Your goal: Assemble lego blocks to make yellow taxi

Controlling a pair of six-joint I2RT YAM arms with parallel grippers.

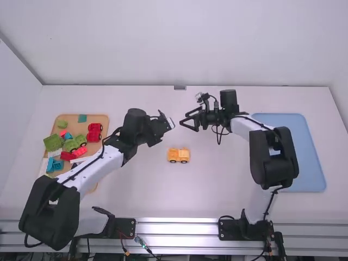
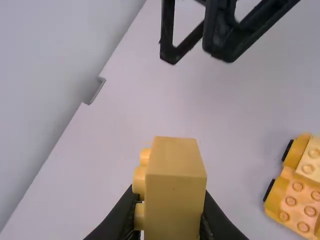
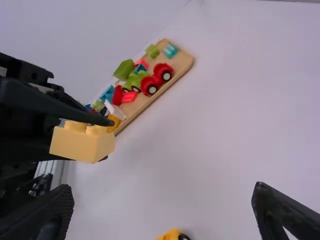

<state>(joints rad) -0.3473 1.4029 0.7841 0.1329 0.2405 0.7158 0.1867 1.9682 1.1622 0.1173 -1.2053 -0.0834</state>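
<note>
In the high view, the left arm's forearm slants toward two o'clock, its gripper (image 1: 167, 124) pinching a pale yellow block (image 2: 175, 192) that partly hides its fingertips in the left wrist view; the right arm's gripper (image 1: 184, 119) points to nine o'clock, fingers spread wide. Between them, toward six o'clock, the orange-yellow car base (image 1: 178, 155) lies with its long axis from nine to three, cut off in both wrist views, its front unclear.

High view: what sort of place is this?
Probably a robotics lab workstation: two arms fixed along a metal rail, a white table, toy blocks on a wooden board.
</note>
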